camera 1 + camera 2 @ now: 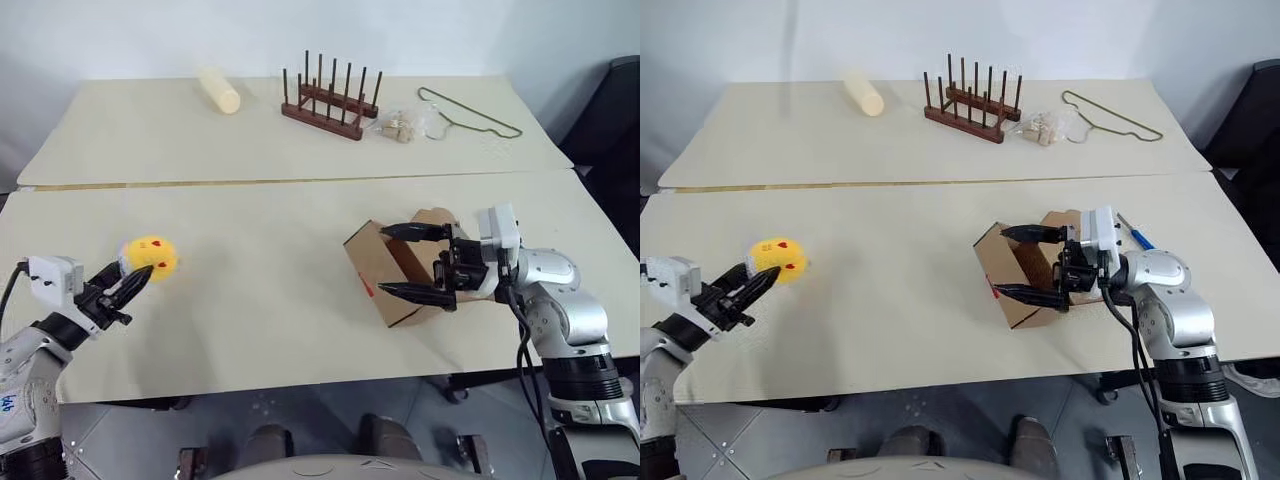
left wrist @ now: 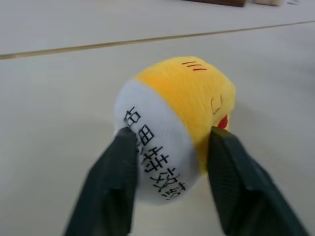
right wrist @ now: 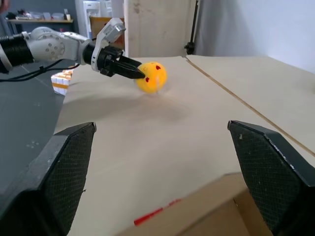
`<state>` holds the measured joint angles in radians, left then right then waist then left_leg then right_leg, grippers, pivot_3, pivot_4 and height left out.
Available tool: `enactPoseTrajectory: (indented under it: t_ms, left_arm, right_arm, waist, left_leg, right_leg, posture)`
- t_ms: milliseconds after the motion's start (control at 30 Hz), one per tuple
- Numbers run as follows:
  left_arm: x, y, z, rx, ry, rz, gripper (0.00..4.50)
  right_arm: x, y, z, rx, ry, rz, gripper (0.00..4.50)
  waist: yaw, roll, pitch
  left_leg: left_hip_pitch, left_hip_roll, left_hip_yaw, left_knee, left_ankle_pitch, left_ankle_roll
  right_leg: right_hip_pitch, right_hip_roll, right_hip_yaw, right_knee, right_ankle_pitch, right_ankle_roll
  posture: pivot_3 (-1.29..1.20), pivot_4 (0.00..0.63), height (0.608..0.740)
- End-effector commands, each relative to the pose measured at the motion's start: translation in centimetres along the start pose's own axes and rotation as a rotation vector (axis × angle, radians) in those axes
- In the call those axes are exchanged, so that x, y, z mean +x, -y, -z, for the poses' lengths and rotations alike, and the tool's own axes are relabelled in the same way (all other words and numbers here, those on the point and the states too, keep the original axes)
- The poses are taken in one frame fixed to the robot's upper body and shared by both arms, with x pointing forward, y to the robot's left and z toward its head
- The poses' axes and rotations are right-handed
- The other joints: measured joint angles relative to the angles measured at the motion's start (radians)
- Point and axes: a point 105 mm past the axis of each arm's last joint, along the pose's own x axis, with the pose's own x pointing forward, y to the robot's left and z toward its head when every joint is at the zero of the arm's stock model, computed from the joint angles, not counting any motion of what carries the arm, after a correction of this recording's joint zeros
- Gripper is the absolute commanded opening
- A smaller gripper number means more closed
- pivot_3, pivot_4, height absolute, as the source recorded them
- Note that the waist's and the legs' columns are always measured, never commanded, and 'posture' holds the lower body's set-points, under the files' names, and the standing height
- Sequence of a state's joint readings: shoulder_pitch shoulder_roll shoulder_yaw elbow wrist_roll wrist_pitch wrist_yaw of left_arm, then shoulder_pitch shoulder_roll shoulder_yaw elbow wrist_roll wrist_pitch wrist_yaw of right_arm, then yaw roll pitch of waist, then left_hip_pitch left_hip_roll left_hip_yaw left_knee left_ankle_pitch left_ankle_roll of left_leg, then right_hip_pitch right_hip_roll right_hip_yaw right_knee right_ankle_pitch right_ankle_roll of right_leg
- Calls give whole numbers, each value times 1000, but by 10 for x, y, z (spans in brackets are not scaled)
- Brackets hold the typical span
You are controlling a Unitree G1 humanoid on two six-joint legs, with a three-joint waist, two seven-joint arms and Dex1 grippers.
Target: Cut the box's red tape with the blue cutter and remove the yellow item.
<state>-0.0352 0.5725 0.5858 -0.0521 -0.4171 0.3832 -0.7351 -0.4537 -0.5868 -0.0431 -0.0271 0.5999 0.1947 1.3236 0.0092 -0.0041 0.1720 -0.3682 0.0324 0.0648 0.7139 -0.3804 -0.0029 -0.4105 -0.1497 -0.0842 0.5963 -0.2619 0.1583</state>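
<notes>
Two pale tabletops [image 1: 250,330] meet along a thin seam, and the robot's arms reach over the nearer one; at the near left, the left gripper [image 1: 128,285] points level across the surface with its two black fingers [image 2: 110,182] flanking the yellow item [image 1: 151,256], a round plush ball with a white patch printed in black characters and a small red mark; the fingers sit against its sides in the wrist view, though whether they are squeezing it or have let go cannot be told, and the ball rests on the tabletop; well apart, toward the right, the box [image 1: 385,270] of brown cardboard lies with its flap lid open; the red tape [image 3: 153,214] shows as a thin red strip on its edge; the right gripper [image 1: 418,262] points toward the left with its fingers spread wide, one above and one below the box's open end, holding nothing; the blue cutter [image 1: 1136,232] lies on the table just beyond the right wrist; on the far tabletop sit a pale cream cylinder [image 1: 219,90], a dark wooden peg rack [image 1: 330,100], a small clear bag [image 1: 405,125] and a wire hanger [image 1: 468,115]
</notes>
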Motion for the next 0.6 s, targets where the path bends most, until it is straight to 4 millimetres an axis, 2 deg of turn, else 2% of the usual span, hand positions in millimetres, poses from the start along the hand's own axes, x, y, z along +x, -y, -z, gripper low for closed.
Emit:
enactPoseTrajectory:
  t_ms: [33, 133, 167, 267, 467, 600]
  left_arm:
    - [-10, -9, -14, 61, -5, -35, 3390]
    - [-28, -16, -24, 109, 11, -65, 4307]
    - [-34, -18, -30, 136, 34, -80, 4471]
    - [-54, -18, -42, 129, 76, -77, 4471]
    - [-107, -9, -27, 202, -88, -62, 4471]
    - [-128, -12, -27, 268, -92, -87, 4471]
  right_arm:
    - [-2, 3, -7, -52, 6, -7, 4500]
    - [-4, 5, -8, -60, 8, 4, 4500]
    - [-5, 6, -8, -61, 13, 12, 4500]
    - [-10, 11, -12, -43, 58, 63, 4500]
    - [-22, 5, -15, -48, 41, 75, 4500]
    - [-33, 5, -16, -78, -12, 96, 4500]
  waist:
    - [-10, 0, 0]
    - [-19, 0, 0]
    - [-21, 0, 0]
    - [-28, 0, 0]
    - [-37, 1, 0]
    - [-31, 1, 1]
  left_leg:
    - [0, 0, 0, 0, 0, 0]
    - [0, 0, 1, -1, 0, 0]
    - [0, 1, 2, -1, 0, -1]
    - [0, 1, 2, -2, -1, -1]
    - [0, 2, 2, -3, -1, -1]
    - [0, 2, 3, -4, -2, -1]
  right_leg:
    - [0, 0, 0, 0, 0, 0]
    - [-1, 0, -1, -1, 0, 0]
    - [-1, 0, -1, -1, 0, 0]
    - [-2, 0, -2, -1, 0, 0]
    - [-2, 0, -2, -2, 0, 0]
    - [-2, 0, -3, -3, 0, -1]
  posture:
    - [0, 150, 740]
    - [0, 150, 740]
    - [0, 150, 740]
    - [0, 150, 740]
    - [0, 150, 740]
    - [0, 150, 740]
